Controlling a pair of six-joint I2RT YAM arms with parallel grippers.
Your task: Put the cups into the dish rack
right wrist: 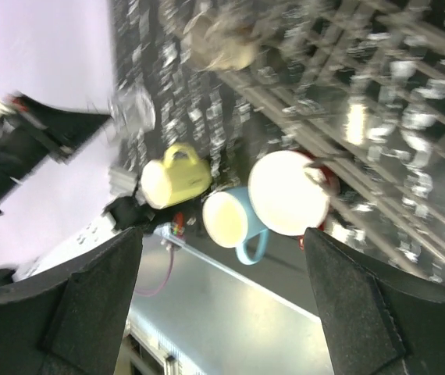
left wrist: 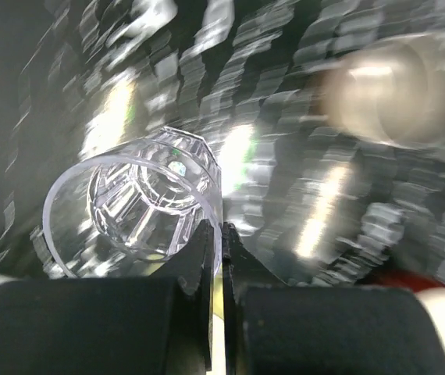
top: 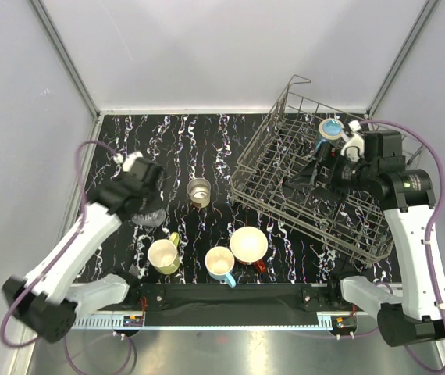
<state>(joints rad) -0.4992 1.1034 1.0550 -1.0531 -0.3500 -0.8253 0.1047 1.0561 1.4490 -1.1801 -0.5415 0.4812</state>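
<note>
Over the black marbled table (top: 207,141), lower left, we pinch the clear tumbler (left wrist: 129,203) by its wall in our left gripper (left wrist: 216,242), ready for carrying; upper right, our right gripper (right wrist: 224,234) hangs spread and empty above the rack (top: 263,160).

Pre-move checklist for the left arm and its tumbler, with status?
1. Left gripper pinching clear tumbler wall: ok.
2. Tumbler off the table: ok.
3. Right gripper open and empty: ok.
4. Dish rack clear of right arm: not ok, it hangs over the rack.
5. Teal cup seated in the rack: ok.
6. Steel cup out of the path: not ok, it stands between tumbler and rack.
</note>
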